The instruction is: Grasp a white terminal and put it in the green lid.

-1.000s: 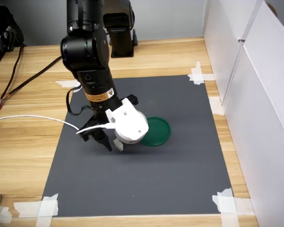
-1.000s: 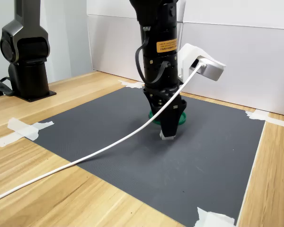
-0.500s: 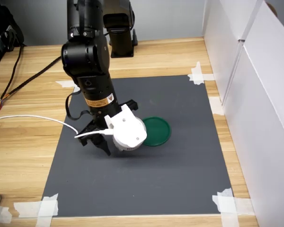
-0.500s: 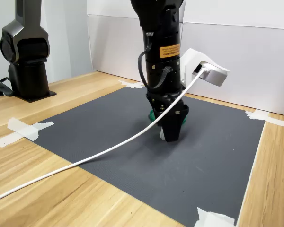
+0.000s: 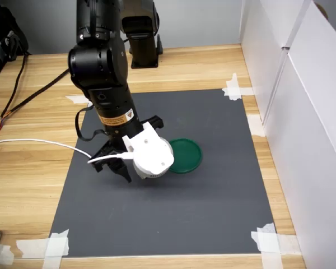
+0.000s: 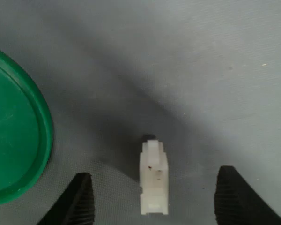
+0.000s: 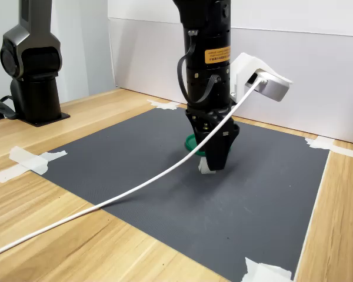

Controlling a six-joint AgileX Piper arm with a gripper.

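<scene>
First exterior view: black arm (image 5: 103, 78) reaching down over the grey mat (image 5: 213, 213), white round camera housing (image 5: 149, 156) on the wrist hiding most of the gripper (image 5: 119, 168). Green lid (image 5: 183, 155) flat on the mat, just to the first exterior view's right of the camera housing. White cable (image 5: 39, 142) trailing off to the first exterior view's left across the wooden table (image 5: 28, 179). Tape strips (image 5: 45, 245) at the mat corners. White block hidden here.

Wrist view: white block (image 6: 153, 176) lying on the mat between the two dark fingertips (image 6: 234, 197), a clear gap on each side, neither pad touching it. Jaws spread apart, gripping nothing. Green lid (image 6: 14, 140) off to one side, well apart from the block.

Second exterior view: gripper (image 7: 216, 160) low over the mat, tips close to the surface. A bit of white block (image 7: 204, 167) showing at the fingertips, green lid edge (image 7: 192, 143) just behind. Second black arm base (image 7: 32, 64) standing at the second exterior view's left.
</scene>
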